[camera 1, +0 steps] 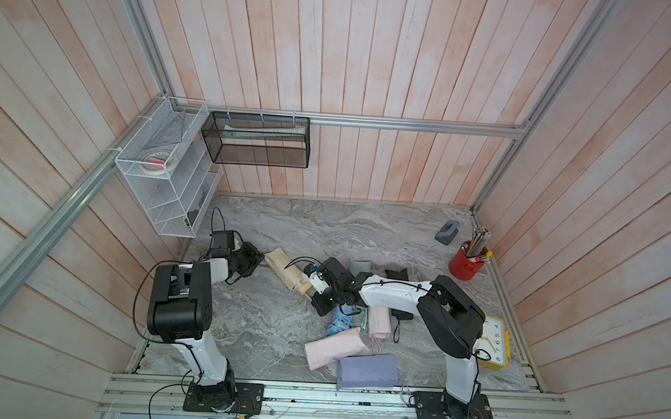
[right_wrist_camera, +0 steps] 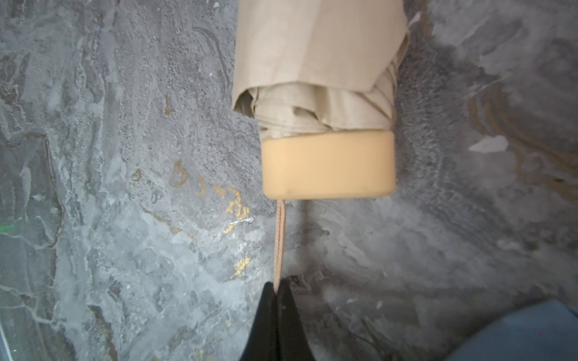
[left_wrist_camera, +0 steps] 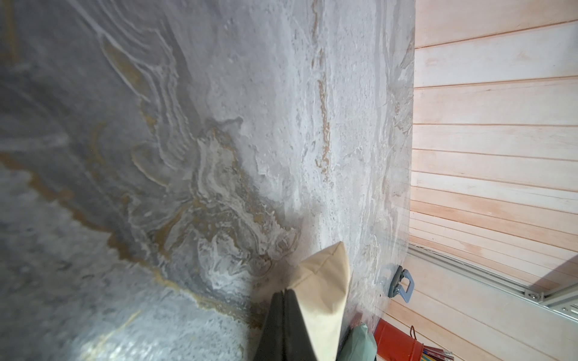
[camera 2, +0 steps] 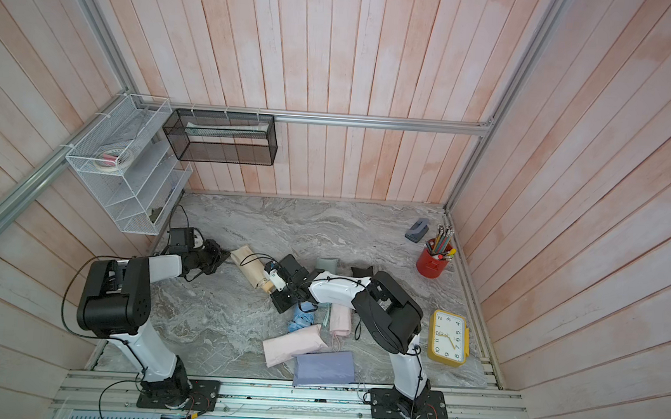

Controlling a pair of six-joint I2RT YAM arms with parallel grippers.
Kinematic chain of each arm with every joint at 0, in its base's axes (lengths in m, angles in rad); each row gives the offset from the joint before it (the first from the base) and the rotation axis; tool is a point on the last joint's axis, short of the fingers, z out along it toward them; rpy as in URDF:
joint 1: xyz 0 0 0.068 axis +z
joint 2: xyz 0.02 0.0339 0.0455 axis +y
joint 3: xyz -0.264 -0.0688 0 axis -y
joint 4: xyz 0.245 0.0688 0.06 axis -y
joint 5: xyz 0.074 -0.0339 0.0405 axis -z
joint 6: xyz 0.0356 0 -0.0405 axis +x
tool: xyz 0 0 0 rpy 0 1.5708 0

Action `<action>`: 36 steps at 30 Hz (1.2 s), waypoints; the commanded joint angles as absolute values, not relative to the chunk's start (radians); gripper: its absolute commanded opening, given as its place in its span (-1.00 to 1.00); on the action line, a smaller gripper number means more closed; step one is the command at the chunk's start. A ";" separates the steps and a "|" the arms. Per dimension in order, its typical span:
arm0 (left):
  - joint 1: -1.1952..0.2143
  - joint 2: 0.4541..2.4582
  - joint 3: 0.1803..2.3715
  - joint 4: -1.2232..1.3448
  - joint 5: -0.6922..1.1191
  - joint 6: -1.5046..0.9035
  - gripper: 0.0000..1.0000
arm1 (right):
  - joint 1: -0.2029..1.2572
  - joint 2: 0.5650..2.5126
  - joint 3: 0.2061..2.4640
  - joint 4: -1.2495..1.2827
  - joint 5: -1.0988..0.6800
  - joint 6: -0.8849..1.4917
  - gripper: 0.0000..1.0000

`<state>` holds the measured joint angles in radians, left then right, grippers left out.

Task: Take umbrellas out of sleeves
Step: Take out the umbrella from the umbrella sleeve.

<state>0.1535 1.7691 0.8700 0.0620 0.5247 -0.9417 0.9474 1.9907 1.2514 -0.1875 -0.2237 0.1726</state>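
Pinching a corner of the beige sleeve (left_wrist_camera: 325,281), the left gripper (left_wrist_camera: 284,293) has jaws pressed together; rest of sleeve cut off in wrist cam. The right gripper (right_wrist_camera: 276,286) clamps the wrist cord (right_wrist_camera: 279,243) of the beige umbrella (right_wrist_camera: 328,165), mostly hidden in sleeve mid-table, only handle & pleats out.

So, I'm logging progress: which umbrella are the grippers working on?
The beige umbrella: the right gripper pinches its wrist cord, and the left gripper pinches a corner of its beige sleeve. The other colours lie ungripped.
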 commanded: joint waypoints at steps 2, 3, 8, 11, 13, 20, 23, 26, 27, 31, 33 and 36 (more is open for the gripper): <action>0.179 1.732 0.905 0.086 0.506 -0.916 -1.00 | 0.959 1.957 1.219 -0.235 -0.213 0.185 -1.00; 0.182 1.729 0.907 0.083 0.506 -0.913 -1.00 | 0.959 1.953 1.214 -0.234 -0.211 0.186 -1.00; 0.192 1.723 0.918 0.071 0.503 -0.906 -1.00 | 0.959 1.943 1.197 -0.227 -0.209 0.189 -1.00; 0.192 1.722 0.917 0.072 0.508 -0.905 -1.00 | 0.960 1.944 1.193 -0.224 -0.210 0.192 -1.00; 0.192 1.717 0.917 0.069 0.506 -0.899 -1.00 | 0.960 1.944 1.196 -0.222 -0.210 0.192 -1.00; 0.182 1.659 0.966 -0.027 0.439 -0.805 -0.47 | 0.960 1.946 1.201 -0.217 -0.207 0.192 -1.00; 0.160 1.648 1.012 -0.082 0.398 -0.749 0.00 | 0.961 1.951 1.204 -0.213 -0.210 0.193 -1.00; 0.127 1.666 1.073 -0.120 0.379 -0.683 0.06 | 0.960 1.956 1.209 -0.213 -0.212 0.194 -1.00; 0.115 1.681 1.100 -0.142 0.376 -0.663 0.06 | 0.960 1.956 1.210 -0.212 -0.212 0.195 -1.00; 0.063 1.765 1.208 -0.235 0.352 -0.583 0.06 | 0.960 1.954 1.213 -0.214 -0.208 0.192 -1.00; 0.038 1.798 1.244 -0.277 0.312 -0.551 0.06 | 0.960 1.954 1.213 -0.213 -0.207 0.192 -1.00; 0.010 1.829 1.268 -0.321 0.246 -0.513 0.06 | 0.960 1.956 1.213 -0.212 -0.209 0.195 -1.00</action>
